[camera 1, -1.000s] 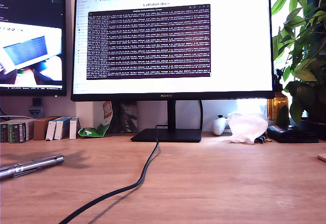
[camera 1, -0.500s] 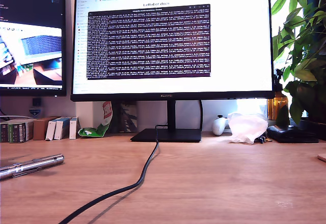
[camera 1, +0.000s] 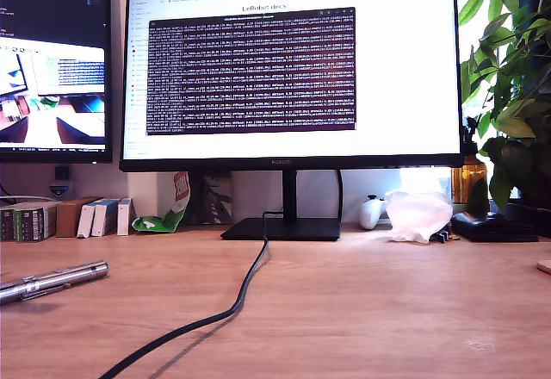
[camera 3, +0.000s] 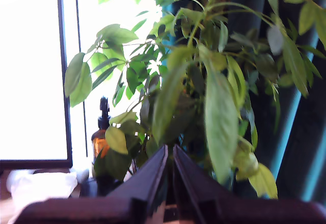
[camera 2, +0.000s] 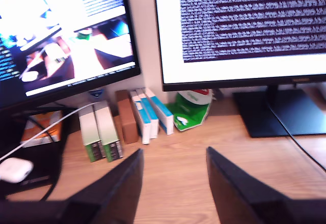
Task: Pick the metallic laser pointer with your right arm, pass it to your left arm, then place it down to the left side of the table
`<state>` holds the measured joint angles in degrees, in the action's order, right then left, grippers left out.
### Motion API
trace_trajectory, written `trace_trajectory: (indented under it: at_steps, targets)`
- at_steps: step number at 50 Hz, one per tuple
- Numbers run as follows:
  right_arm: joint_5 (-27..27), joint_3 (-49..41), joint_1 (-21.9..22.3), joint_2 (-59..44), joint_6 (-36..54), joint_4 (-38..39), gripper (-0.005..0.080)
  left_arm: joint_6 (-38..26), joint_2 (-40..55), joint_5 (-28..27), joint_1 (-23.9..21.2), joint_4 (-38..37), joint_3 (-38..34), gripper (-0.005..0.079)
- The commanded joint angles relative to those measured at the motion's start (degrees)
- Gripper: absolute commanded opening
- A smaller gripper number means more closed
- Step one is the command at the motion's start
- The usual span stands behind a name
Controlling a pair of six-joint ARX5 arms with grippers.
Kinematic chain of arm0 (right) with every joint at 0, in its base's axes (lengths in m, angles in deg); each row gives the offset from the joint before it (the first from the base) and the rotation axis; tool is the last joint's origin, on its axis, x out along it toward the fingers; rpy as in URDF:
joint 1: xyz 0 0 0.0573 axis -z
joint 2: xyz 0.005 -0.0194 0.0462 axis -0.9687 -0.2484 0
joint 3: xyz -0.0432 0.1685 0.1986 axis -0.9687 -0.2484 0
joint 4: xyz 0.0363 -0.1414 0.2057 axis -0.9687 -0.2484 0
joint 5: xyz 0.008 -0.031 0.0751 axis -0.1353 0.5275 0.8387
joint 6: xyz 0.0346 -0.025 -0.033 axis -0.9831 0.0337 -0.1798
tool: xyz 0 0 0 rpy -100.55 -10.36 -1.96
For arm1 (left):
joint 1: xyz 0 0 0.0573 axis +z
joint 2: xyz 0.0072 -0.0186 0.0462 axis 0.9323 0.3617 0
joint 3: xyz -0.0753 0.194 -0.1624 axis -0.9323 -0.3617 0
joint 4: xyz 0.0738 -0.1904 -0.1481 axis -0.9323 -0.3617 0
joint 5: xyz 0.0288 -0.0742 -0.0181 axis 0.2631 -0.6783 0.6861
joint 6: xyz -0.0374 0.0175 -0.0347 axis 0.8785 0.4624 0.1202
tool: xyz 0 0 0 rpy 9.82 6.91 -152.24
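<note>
Silver laser pointer (camera 1: 50, 281) is seen lying flat on the wooden table (camera 1: 362, 310) at the exterior view's left edge, clip side up, untouched by any gripper and well apart from the black cable (camera 1: 215, 314) that snakes toward the monitor stand. Compared with a second ago, the pointer's position is unchanged; only the shadow that was cast over the table beside it is gone, and the camera feed shown on the small monitor (camera 1: 52, 60) has shifted, so an arm is judged to have lifted away. No arm is visible in the exterior view. My first gripper (camera 2: 173, 158) is seen with jaws spread apart and empty, aimed at the row of small boxes (camera 2: 125, 122) under the monitors. My second gripper (camera 3: 169, 155) is seen with jaws pressed together on nothing, facing the plant (camera 3: 204, 81) and the amber bottle (camera 3: 102, 142). Placement on that side looks done; both arms appear to be retreating.
</note>
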<state>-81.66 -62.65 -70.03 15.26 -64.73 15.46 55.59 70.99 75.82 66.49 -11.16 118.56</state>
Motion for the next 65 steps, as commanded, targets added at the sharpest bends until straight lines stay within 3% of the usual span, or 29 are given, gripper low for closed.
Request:
trace_trajectory:
  at_steps: [1,6,11,17,21,29,38,53,65]
  targets:
    - [-0.5,-0.9,0.0,1.0,-1.3,-0.9,-0.0013,0.1,-1.0,1.0,-0.1,1.0,-2.3,0.0348]
    - [-2.7,-0.9,0.0,2.2,-10.2,-6.1,-0.0013,0.4,-2.6,3.9,-0.9,1.4,-3.6,0.0348]
    - [-3.5,-1.0,-0.3,3.2,-19.1,-12.1,-0.0013,4.7,-4.3,7.5,-1.9,3.6,-3.7,0.0348]
    - [-8.2,-1.9,-1.6,4.8,-12.7,-7.9,-0.0013,3.1,-6.2,8.2,-3.3,3.9,-3.9,0.0348]
    - [-6.3,-1.9,-2.7,7.2,-7.1,-6.8,-0.0013,2.6,-7.4,8.7,-4.0,5.0,-4.8,0.0348]
    - [1.6,-3.3,-3.5,12.2,-4.3,-7.3,-0.0013,0.5,-9.9,9.7,-4.2,9.4,-10.5,0.0348]
    - [1.7,-10.4,-3.6,19.1,-4.9,-4.7,-0.0013,0.0,-14.0,9.7,-4.2,12.4,-15.6,0.0348]
    - [5.1,-19.1,-3.7,33.1,-4.0,-7.2,-0.0013,0.3,-21.7,8.3,-4.3,10.1,-19.5,0.0348]
    - [8.7,-19.6,-3.8,33.4,-3.8,-9.8,-0.0013,0.8,-29.4,10.6,-4.4,9.0,-27.3,0.0348]
